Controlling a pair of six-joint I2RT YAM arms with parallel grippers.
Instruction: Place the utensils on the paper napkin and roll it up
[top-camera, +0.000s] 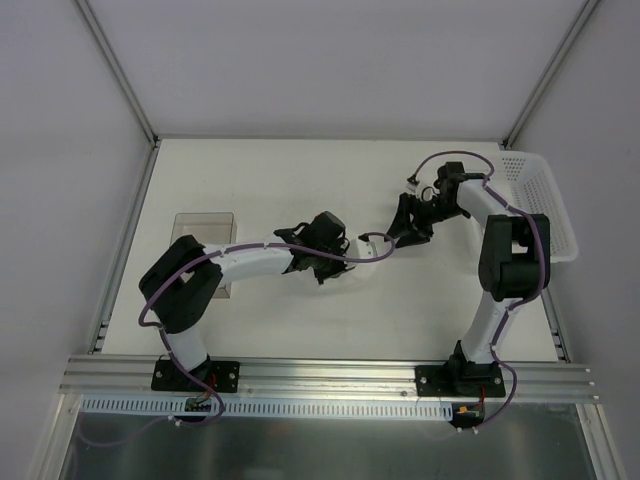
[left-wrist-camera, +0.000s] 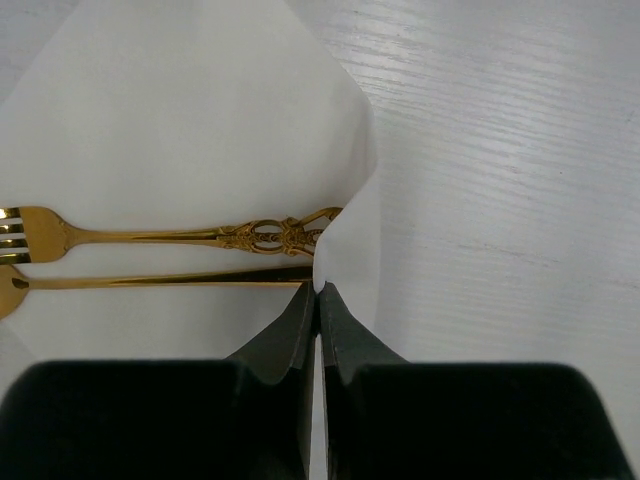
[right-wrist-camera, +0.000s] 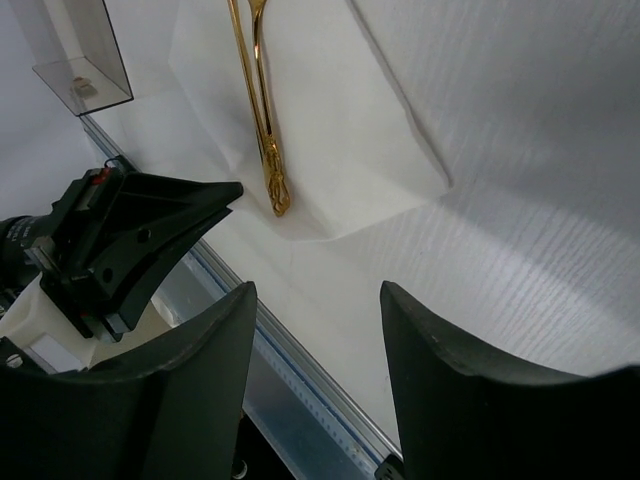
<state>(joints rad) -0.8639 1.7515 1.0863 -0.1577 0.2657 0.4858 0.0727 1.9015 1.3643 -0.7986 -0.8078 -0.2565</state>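
You are at the start of the roll: the utensils (left-wrist-camera: 270, 237) lie side by side on the paper napkin (left-wrist-camera: 180, 120), at middle-left of the left wrist view. Your left gripper (left-wrist-camera: 318, 292) is clamped shut on the napkin's edge at bottom centre, lifting it into a fold right at the handle tips; how much paper is caught I can't quite tell. Your right gripper (right-wrist-camera: 315, 300) has its jaws apart with nothing between them. In the left wrist view the utensils' long axis runs left to right, tines at the left edge and handles pointing right toward the pinch. Next, I'd judge, you need to carry the pinched edge over the handles without dragging the utensils, then roll across that axis.
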